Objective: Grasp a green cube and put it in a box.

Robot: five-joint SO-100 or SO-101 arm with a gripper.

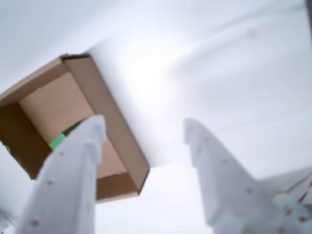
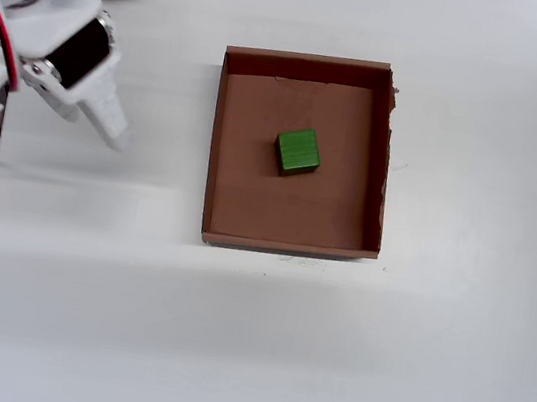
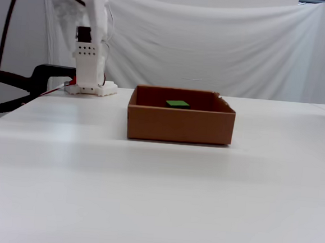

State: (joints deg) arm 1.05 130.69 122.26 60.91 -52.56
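Note:
The green cube [image 2: 297, 152] lies flat on the floor of the brown cardboard box [image 2: 249, 193], about in its middle, with nothing touching it. From the fixed view only the cube's top [image 3: 178, 104] shows above the box wall [image 3: 179, 125]. My gripper [image 2: 110, 125] hangs in the air to the left of the box in the overhead view, well apart from it. In the wrist view my gripper [image 1: 145, 124] is open with nothing between its fingers. There the box [image 1: 114, 126] is at the left, and a sliver of the cube [image 1: 58, 141] peeks out beside the left finger [image 1: 73, 170].
The white table [image 2: 327, 351] spreads around the box. The arm's base [image 3: 89, 87] stands at the back left in the fixed view, beside a black clamp [image 3: 19, 79] at the table edge. A white cloth [image 3: 214, 41] hangs behind.

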